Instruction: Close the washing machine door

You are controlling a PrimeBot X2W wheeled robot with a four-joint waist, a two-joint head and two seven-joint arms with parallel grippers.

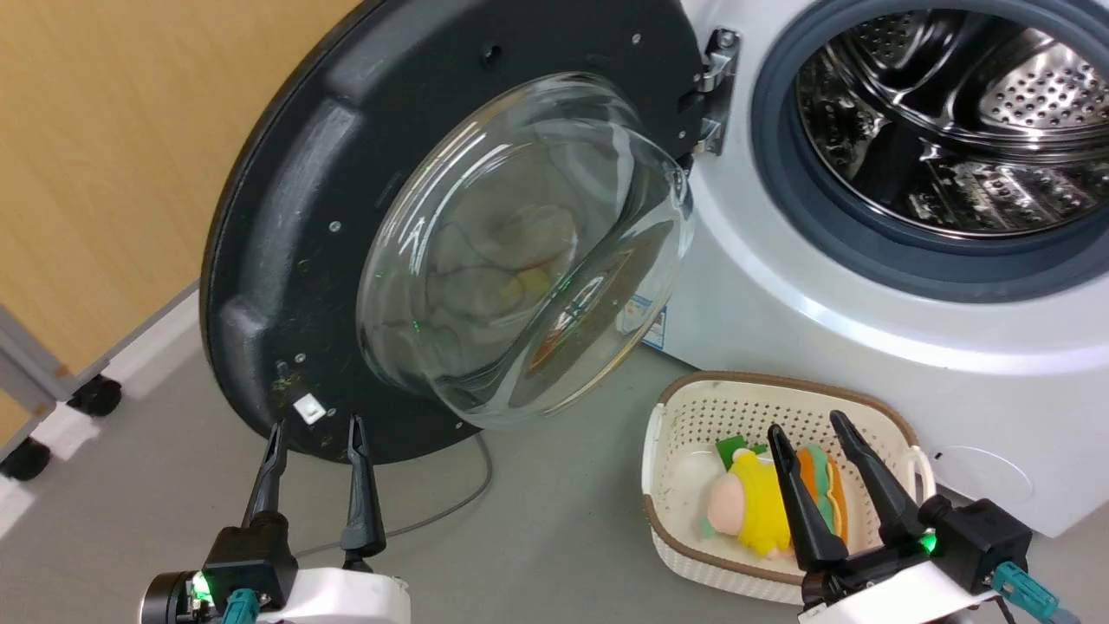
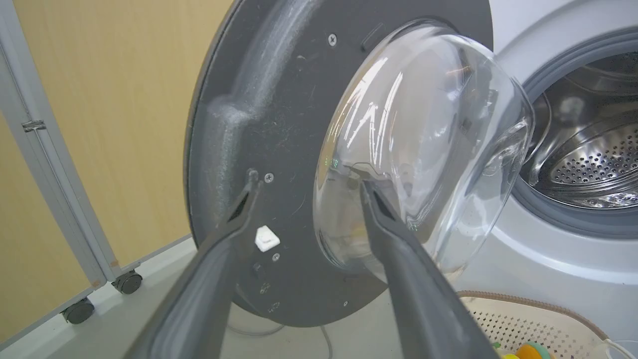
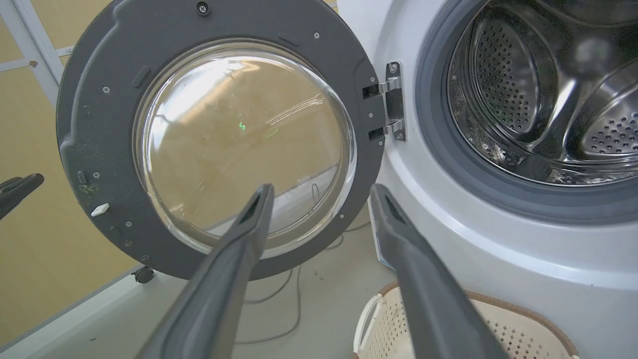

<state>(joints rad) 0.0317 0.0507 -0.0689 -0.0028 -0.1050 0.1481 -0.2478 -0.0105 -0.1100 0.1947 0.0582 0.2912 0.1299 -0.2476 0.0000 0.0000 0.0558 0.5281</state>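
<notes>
Dark plastic fingers on pale casings nearest. At the lower left, the left gripper [image 1: 315, 425]: two long fingers parted a moderate way, nothing between them, tips close before the door's lower rim; touching or not, impossible to tell. At the lower right, the right gripper [image 1: 806, 422], likewise parted and empty, hovering above a cream perforated plastic basket with a brown rim [image 1: 780, 379].

Basket on the grey floor [image 1: 563, 520], just beside the machine's front. Inside it, a yellow and pink soft toy [image 1: 758, 503] and an orange-and-green striped item [image 1: 830, 485]. A thin grey cable [image 1: 459, 507] looping across the floor beneath the door.

Next, the large round black washing machine door with its bulging clear glass bowl [image 1: 286, 217]. Standing wide open to the left of the opening, inner face toward the robot. Hung on a metal hinge [image 1: 715, 87] at its right edge, with a small white latch piece [image 1: 309, 409] on the opposite, lower-left rim.

Behind, the white front-loading washing machine [image 1: 780, 329], with a grey rubber gasket [image 1: 780, 173] around a perforated steel drum [image 1: 953, 113]. Farthest, a tan wood-look wall panel [image 1: 104, 130] and a grey wheeled frame [image 1: 30, 368].

Judged progress: none of the closing done yet. Left to do: meeting the door's free left edge, sweeping it rightward round the hinge, and pressing until latched.
</notes>
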